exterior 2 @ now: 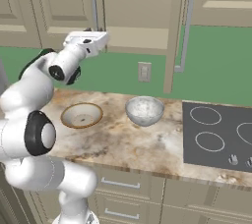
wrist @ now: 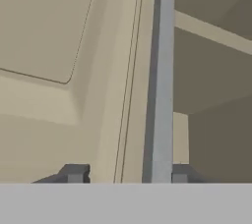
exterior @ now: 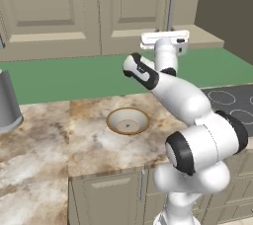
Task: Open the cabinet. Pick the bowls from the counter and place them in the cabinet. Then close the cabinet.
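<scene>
Cabinet [exterior 2: 133, 7] filled the wall right in front of the pincer [wrist: 127, 173]; its right door [exterior 2: 173, 31] stood swung out edge-on, well off to the pincer's right, while the left door [wrist: 54, 46] looked shut or nearly so. By my reading, the arm had gone up to that left door's handle [wrist: 161, 80] to pull it open, so the first step was half done. Counter [exterior 2: 123, 144] lay well below the pincer, carrying both bowls ready for loading. The grey bowl [exterior 2: 144, 110] sat below and to the pincer's right, just beside the stove [exterior 2: 219, 137]; the cream bowl [exterior 2: 81, 115] sat almost straight beneath it. In the hand view the pincer stood partly open, one tip close on either side of the bar, the right tip nearly at it; whether either tip touched I could not tell. The handle's lower end ran out of the hand view, and the shelf behind the left door stayed hidden.
</scene>
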Tool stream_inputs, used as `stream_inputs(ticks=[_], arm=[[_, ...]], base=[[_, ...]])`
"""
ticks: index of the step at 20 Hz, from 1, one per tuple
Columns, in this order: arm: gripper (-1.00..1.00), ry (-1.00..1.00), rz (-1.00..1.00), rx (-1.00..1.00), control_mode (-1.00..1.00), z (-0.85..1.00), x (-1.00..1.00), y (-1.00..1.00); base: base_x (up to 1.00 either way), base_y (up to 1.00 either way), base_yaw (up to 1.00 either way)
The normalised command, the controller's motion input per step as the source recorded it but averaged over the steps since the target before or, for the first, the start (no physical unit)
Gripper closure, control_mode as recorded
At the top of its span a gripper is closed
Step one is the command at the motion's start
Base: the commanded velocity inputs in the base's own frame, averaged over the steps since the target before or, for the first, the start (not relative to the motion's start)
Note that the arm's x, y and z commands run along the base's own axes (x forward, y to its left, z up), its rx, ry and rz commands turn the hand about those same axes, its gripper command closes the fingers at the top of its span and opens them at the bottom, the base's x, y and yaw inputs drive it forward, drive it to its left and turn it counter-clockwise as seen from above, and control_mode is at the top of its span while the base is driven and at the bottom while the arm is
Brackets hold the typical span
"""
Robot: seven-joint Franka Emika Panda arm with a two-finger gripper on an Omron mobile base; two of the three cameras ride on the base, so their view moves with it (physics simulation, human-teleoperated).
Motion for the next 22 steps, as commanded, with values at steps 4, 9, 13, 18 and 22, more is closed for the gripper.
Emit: stream_inputs(ticks=[4, 9, 13, 18, 22], arm=[[1.00, 0.48, 0.08, 0.09, -1.00, -0.05, 0.43, -0.22], [1.00, 0.00, 0.45, 0.00, -1.00, 0.36, -0.97, 0.36], [1.00, 0.00, 0.50, 0.00, -1.00, 0.41, -1.00, 0.62], [1.00, 0.00, 0.41, 0.00, -1.00, 0.36, -1.00, 0.90], [1.00, 0.00, 0.31, 0.00, -1.00, 0.21, -1.00, 1.00]], base=[[0.00, 0.00, 0.00], [0.00, 0.00, 0.00], [0.00, 0.00, 0.00], [0.00, 0.00, 0.00], [0.00, 0.00, 0.00]])
